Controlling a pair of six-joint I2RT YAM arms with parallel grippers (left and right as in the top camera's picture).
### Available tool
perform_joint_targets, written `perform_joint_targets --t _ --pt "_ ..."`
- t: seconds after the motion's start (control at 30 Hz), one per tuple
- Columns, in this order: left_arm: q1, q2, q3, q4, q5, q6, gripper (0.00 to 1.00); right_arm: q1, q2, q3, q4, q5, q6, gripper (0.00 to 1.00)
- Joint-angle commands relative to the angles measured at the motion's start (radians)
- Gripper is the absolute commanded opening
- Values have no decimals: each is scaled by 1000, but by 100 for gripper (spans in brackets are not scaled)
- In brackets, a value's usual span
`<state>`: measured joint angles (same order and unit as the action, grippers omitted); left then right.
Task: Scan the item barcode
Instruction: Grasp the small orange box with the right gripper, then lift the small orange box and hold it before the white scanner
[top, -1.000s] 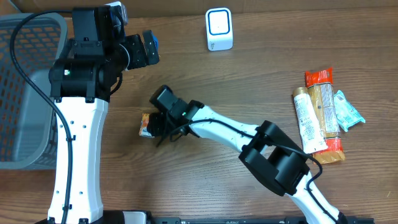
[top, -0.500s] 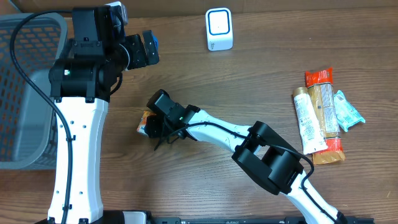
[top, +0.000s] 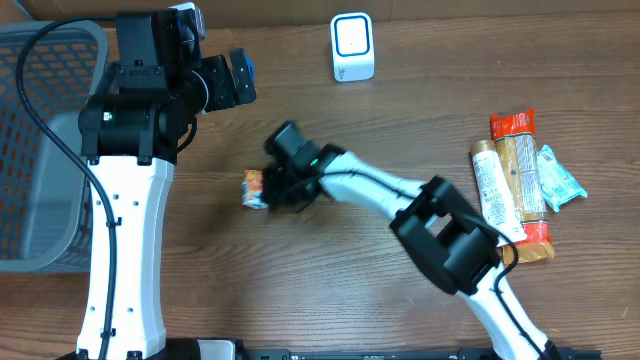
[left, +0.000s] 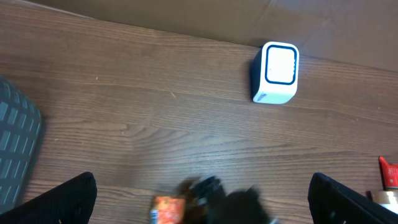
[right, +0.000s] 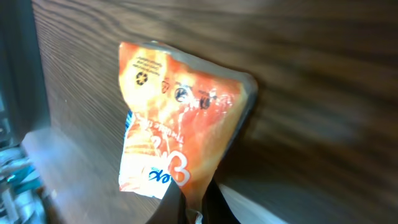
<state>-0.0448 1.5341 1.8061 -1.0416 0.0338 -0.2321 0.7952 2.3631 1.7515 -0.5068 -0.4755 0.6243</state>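
From overhead you see the right tool (top: 271, 188) closed on the orange packet (top: 253, 188), well down-left of the white scanner (top: 352, 47). Your left wrist view shows the left tool (left: 200, 183) open, facing that scanner. Right wrist: the orange packet is pinched at its corner

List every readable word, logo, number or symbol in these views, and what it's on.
No word reads clearly enough to quote.
On the orange foil packet: round recycling symbol near a top corner; white lettering below it upside down, blurred, unreadable.
On the white box scanner: blue square outline, small print beneath, too small.
On the cream tube, orange-and-tan wrapper, teal sachet: print too small.
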Motion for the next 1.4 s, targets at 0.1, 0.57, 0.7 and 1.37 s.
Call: perform_joint_targets --t 0.1,0.57,0.7,1.37 --pt "5 2 3 1 8 16 100 -167 -40 -8 -158 -435 -325 4" --pt "5 2 3 1 8 16 100 -423 -267 -8 -508 -975 -774 4" --pt "5 2 3 1 8 16 100 -507 -353 0 -505 -1019 -713 4" --pt "5 2 3 1 8 16 100 -656 -488 97 -24 -769 -122 4"
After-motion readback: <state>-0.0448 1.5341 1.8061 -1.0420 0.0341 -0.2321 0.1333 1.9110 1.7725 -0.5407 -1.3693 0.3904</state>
